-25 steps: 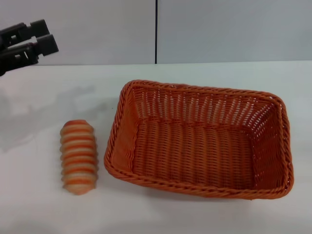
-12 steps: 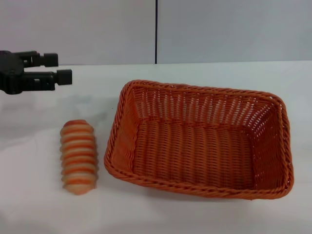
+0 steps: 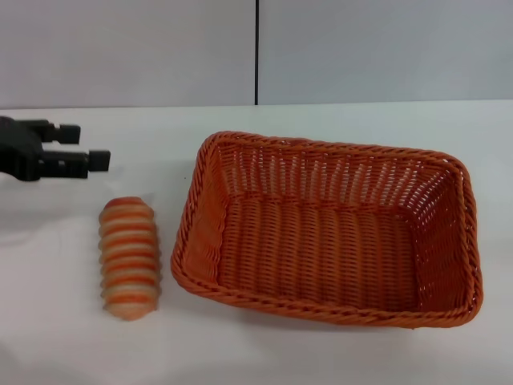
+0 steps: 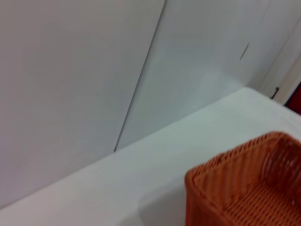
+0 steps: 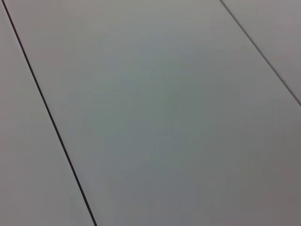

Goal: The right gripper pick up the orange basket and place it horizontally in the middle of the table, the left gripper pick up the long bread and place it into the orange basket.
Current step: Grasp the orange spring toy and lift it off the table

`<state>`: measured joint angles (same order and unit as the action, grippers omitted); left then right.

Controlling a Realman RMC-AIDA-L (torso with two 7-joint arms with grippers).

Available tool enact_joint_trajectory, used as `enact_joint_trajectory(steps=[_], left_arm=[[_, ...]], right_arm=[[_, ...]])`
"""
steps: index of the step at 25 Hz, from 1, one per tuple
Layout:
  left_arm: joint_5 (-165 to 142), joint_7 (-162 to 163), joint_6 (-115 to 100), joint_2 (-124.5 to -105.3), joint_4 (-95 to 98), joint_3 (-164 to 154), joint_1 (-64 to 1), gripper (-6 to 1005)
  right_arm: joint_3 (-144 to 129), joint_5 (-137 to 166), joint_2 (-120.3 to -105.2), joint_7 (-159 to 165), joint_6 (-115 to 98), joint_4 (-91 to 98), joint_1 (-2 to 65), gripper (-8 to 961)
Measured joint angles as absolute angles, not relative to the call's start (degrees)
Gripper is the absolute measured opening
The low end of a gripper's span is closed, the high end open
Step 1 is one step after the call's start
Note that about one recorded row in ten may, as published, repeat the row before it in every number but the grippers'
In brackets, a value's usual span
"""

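Note:
The orange basket [image 3: 329,228] lies lengthwise across the middle of the white table [image 3: 337,353], empty inside. One corner of the orange basket [image 4: 249,188] also shows in the left wrist view. The long bread [image 3: 128,257], striped orange and cream, rests on the table just left of the basket, not touching it. My left gripper [image 3: 90,147] hovers at the far left, behind and left of the bread, open with nothing between its fingers. The right gripper is out of view.
A pale grey wall [image 3: 361,48] with a dark vertical seam stands behind the table. The right wrist view shows only wall panels [image 5: 164,117]. Bare tabletop lies in front of the bread and basket.
My left gripper has come down from the upper left corner toward the table, ending lower and nearer the bread. The bread and basket have not moved.

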<state>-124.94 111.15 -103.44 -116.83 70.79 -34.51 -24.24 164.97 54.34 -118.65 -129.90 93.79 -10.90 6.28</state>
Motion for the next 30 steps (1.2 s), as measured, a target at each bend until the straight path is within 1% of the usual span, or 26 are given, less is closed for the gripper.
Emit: enact_joint_trajectory(steps=[3,6,22,30], left_arm=[[-127.6,110.23,-102.0,-117.56,70.18,-34.53,-24.13,829],[-128.92,110.17,-101.24,-117.8,69.86,-34.53,-24.05,829],[-129.64,109.14,-94.93,-117.63,65.6,-40.44,-22.19,829],[-129.64,107.35,-92.33,-117.85,63.0,-40.92,-21.97,829]], right_arm=[[164.97,54.33,-118.58,-129.9,93.77,-10.9,6.54,500],[164.97,54.34,-118.54,-129.9,93.77,-10.9,6.66,501],[164.97,54.36,-118.65,-129.9,93.68,-10.9,6.68,501],[164.97,54.41,-118.65,-129.9,93.68,-10.9,6.65,500]])
